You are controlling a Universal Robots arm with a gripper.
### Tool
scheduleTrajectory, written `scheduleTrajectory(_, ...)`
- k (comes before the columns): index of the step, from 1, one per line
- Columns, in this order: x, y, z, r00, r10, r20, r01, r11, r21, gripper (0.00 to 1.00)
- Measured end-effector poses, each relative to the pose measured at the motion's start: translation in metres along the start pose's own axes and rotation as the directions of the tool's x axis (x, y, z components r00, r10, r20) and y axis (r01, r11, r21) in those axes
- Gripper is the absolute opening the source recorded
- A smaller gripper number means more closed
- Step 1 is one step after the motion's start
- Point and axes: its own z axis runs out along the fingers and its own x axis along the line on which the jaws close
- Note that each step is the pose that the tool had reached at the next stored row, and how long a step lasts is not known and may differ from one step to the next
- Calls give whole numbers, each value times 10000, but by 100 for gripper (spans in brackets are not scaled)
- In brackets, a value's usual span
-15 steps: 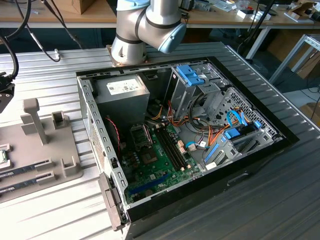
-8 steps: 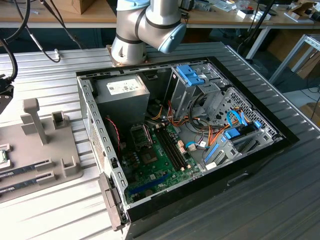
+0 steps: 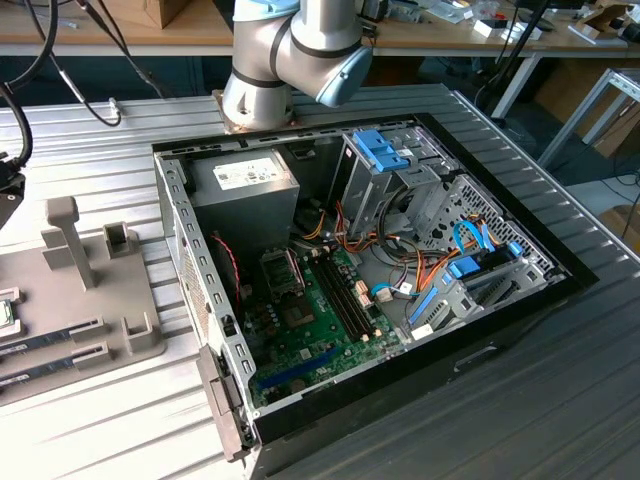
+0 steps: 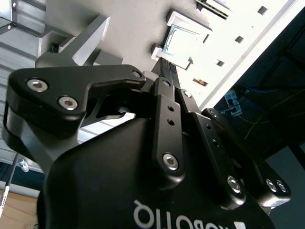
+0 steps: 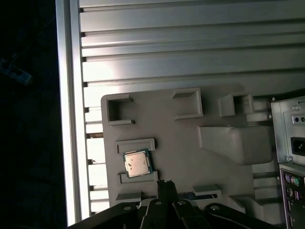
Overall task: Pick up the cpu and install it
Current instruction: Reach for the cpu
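Observation:
The cpu [image 5: 137, 163] is a small square chip with a silvery top and a thin green rim. It lies flat in a recess of the grey fixture plate [image 5: 190, 152]. In the second wrist view the cpu [image 4: 183, 45] shows bright beyond the fingertips. My gripper [image 5: 164, 184] hangs above the plate, a short way off the chip and apart from it. Its black fingers [image 4: 164, 76] lie together with nothing between them. In the exterior view the cpu [image 3: 4, 312] sits at the far left edge, and the motherboard socket [image 3: 280, 270] lies inside the open computer case [image 3: 200, 290].
The fixture plate [image 3: 130, 335] on the ribbed metal table [image 3: 90, 130] has raised posts [image 3: 62, 235] and holds memory sticks [image 3: 50, 335]. The case holds a grey power supply [image 3: 245, 190], drive bays [image 3: 385, 160] and loose cables [image 3: 400, 270]. The arm [image 3: 290, 50] rises behind the case.

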Motion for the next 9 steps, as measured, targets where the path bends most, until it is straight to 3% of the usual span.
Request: scheduleTrajectory(9, 64, -1, 50, 10000, 1, -3, -1, 10000, 2, 11)
